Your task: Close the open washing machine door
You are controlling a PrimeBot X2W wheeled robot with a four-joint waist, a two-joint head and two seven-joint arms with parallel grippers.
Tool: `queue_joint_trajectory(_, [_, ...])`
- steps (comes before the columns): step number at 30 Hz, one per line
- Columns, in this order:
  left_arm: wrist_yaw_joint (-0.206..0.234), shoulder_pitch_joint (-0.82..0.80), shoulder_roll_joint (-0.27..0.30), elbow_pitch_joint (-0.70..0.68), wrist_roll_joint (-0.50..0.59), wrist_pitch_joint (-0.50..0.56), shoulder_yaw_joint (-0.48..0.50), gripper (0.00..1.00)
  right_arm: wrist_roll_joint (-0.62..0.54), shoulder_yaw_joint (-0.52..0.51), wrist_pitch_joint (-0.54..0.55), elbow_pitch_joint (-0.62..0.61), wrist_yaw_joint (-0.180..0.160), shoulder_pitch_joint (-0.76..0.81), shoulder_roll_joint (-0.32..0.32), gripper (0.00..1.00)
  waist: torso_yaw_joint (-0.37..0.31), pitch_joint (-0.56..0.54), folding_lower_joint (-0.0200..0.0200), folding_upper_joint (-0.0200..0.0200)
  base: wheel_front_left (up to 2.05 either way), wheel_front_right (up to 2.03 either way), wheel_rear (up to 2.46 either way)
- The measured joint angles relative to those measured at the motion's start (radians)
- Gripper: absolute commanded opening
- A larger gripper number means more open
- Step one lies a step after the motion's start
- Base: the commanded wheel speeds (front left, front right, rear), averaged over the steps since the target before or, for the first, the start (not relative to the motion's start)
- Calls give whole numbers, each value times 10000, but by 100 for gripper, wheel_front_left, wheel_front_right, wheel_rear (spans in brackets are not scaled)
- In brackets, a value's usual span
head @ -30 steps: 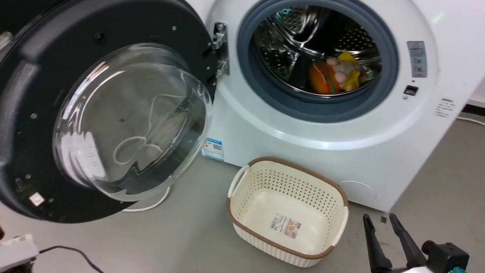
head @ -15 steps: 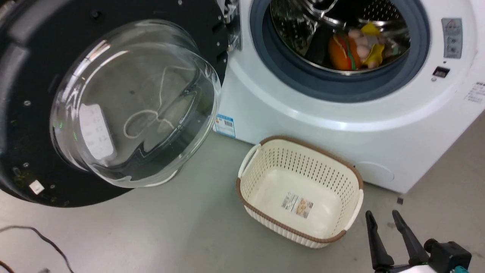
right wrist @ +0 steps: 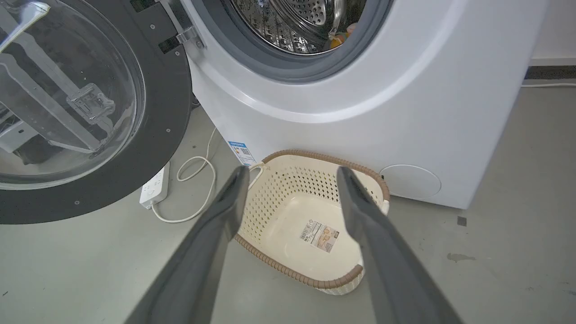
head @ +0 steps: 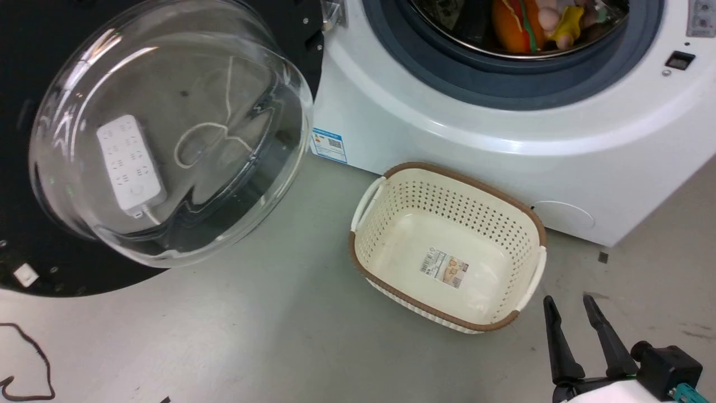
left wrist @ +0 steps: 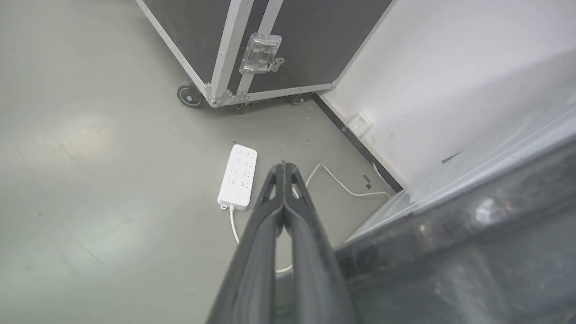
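Washing machine door (head: 168, 134): wide open.
Left gripper (left wrist: 283, 167): closed, empty; the door's outer rim is best pushed toward the washing machine (head: 503, 151).
Right gripper (head: 567, 298): spread, empty.

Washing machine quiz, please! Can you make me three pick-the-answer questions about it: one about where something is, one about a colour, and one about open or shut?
1. Where is the basket?
A) inside the drum
B) on the floor in front of the washing machine
C) on top of the machine

2. What colour is the wide rim of the washing machine door?
A) black
B) red
C) yellow

3. How are the fingers of the left gripper?
A) wide apart
B) pressed together
C) holding a toy

Answers:
1 B: the basket sits on the grey floor, just below the machine's white front.
2 A: a black rim runs round the clear glass bowl.
3 B: in the left wrist view, the two dark fingers meet at their tips with nothing between them.
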Motion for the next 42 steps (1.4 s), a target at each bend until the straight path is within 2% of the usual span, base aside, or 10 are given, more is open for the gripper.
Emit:
queue_joint_trajectory(10, [-10, 1545, 963, -2251, -2594, 1998, -2169, 0, 245, 67, -125, 295, 0, 16, 0, 100, 467, -480, -4, 0, 0, 0, 0])
queue_joint_trajectory(16, [-12, 2696, 1289, -3453, -3396, 2918, -3404, 0, 514, -186, -128, 458, 0, 14, 8, 100, 625, -888, -3, 0, 0, 0, 0])
queue_joint_trajectory(23, [-79, 3355, 1381, -5298, -3682, 3028, -4861, 0, 568, -1101, -173, 349, 0, 13, 6, 100, 671, -1331, -3, 0, 0, 0, 0])
queue_joint_trajectory(30, [-81, 3422, 1244, -6807, -3672, 2943, -6533, 0, 589, -1732, -173, 366, 0, 17, 6, 100, 424, -1592, -3, 0, 0, 0, 0])
queue_joint_trajectory(34, [-79, 3252, 936, -7283, -3526, 2813, -7503, 0, 677, -1783, -173, 395, 0, 21, 8, 100, 68, -1693, -3, 0, 0, 0, 0])
queue_joint_trajectory(35, [-79, 3147, 844, -7367, -3492, 2765, -7735, 0, 692, -1791, -173, 395, 0, 21, 8, 100, -42, -1706, -2, 1, 0, 0, 0])
queue_joint_trajectory(36, [-79, 2692, 573, -7469, -3400, 2635, -8437, 0, 763, -1801, -173, 399, 0, 21, 6, 100, -419, -1717, -2, 1, 0, 0, 0])
queue_joint_trajectory(42, [-79, 1598, 40, -7093, -3080, 2082, -9620, 0, 834, -1848, -174, 374, 0, 1, 8, 100, -1333, -1614, -3, 0, 0, 0, 0])
